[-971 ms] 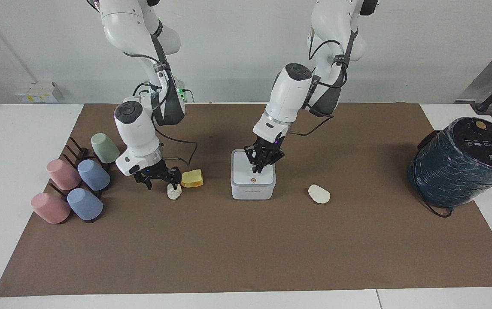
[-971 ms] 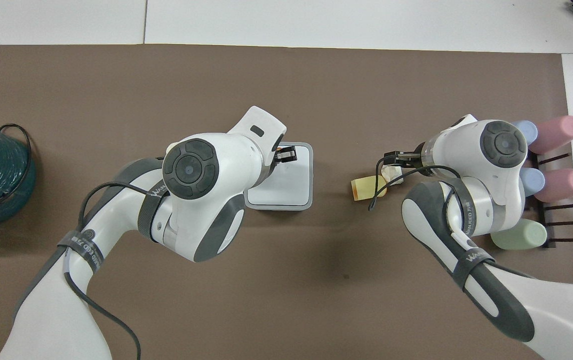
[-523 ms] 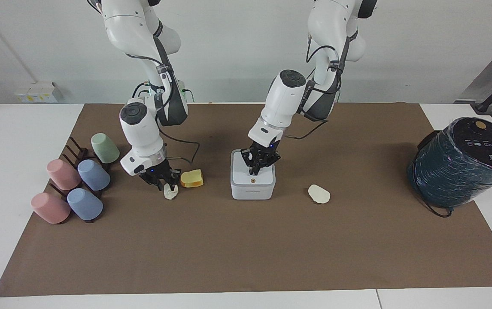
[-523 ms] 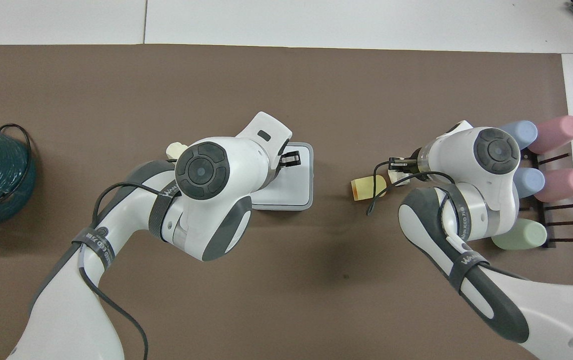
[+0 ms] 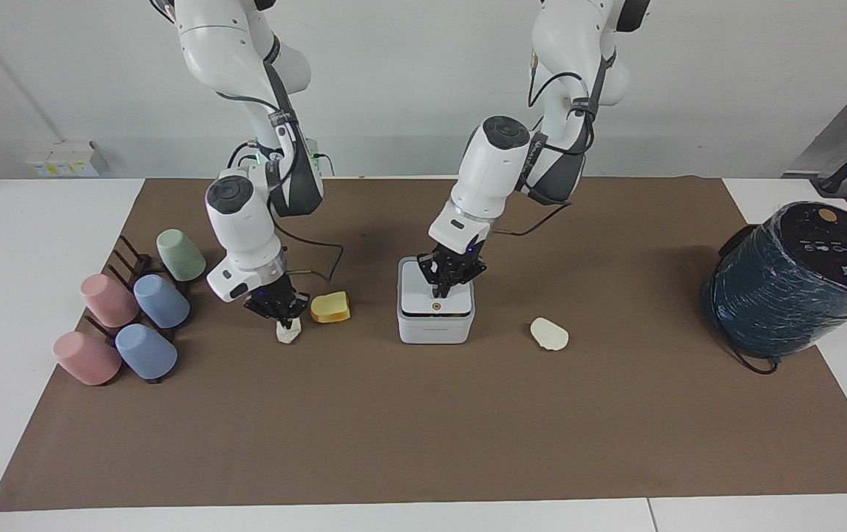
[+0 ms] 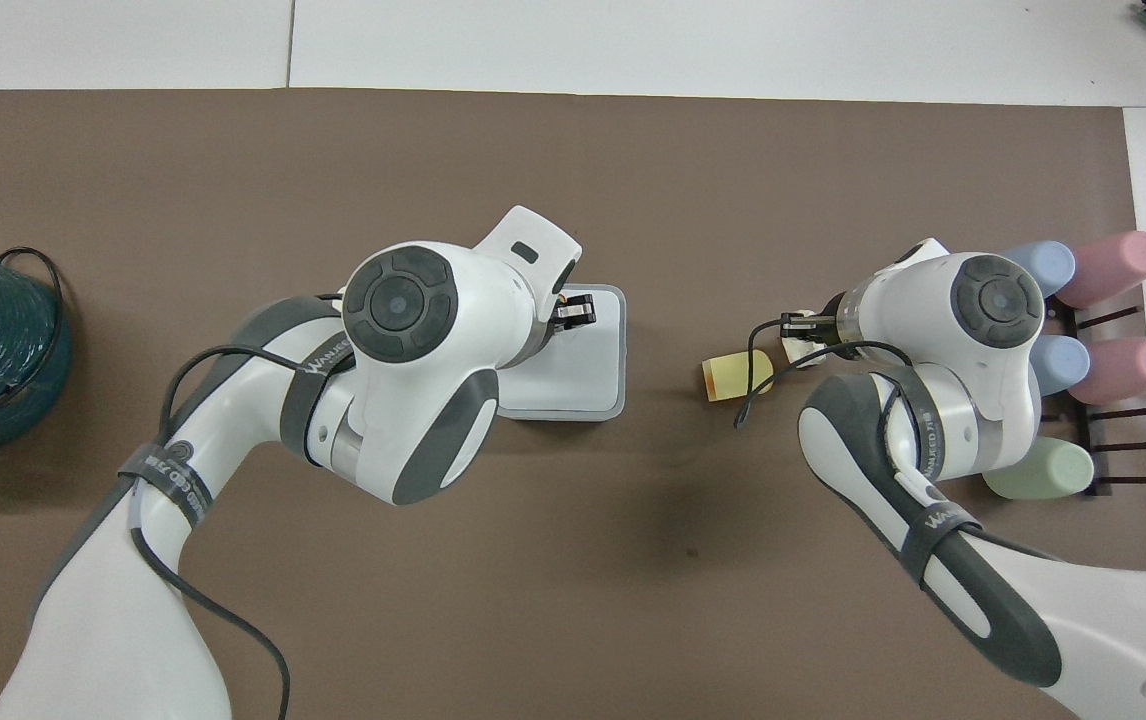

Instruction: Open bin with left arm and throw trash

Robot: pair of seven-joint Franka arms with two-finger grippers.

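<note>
Right gripper [image 5: 287, 322] now clamped on wrinkly lump [image 5: 288, 332], left gripper [image 5: 444, 288] on bin [image 5: 435, 319] lid.

white bin [image 5: 435, 314] lid ajar | yellow wedge [image 5: 330, 307] beside off-white lump [image 5: 288, 332]

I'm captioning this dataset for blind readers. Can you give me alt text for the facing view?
The left tool presses on the white bin's lid while the right tool grips an off-white trash lump beside a yellow wedge. Another lump lies toward the left arm's end.

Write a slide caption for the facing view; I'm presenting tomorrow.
Left pincer on the white bin's lid; right pincer grips an off-white lump beside the yellow wedge.
</note>
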